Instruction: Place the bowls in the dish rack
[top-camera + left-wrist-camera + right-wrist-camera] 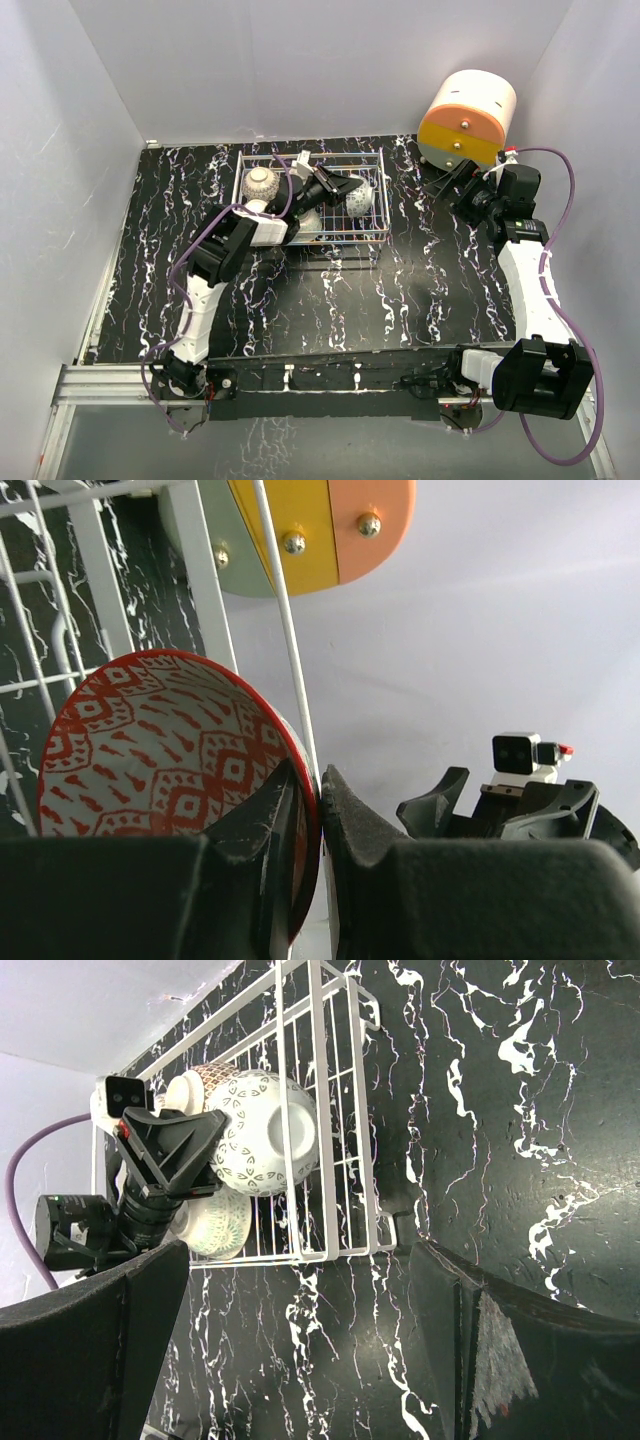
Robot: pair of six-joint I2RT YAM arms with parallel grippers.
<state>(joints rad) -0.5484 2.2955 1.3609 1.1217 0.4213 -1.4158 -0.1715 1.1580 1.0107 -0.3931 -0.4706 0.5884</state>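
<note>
Left wrist view: left gripper [318, 780] jaws pinching the rim of the red bowl [160, 750], one jaw inside, one outside. The bowl stands tilted on edge inside the dish rack [381, 205], right by a rack wire. Other bowls [262, 1132] sit in the rack close by. Right gripper [447, 186] jaws spread, holding nothing, well apart near the orange drawer unit [466, 118]. Risk: released while on edge, the bowl may tip or roll into a neighbour and chip. The outer jaw is beside that wire and could snag pulling out.
</note>
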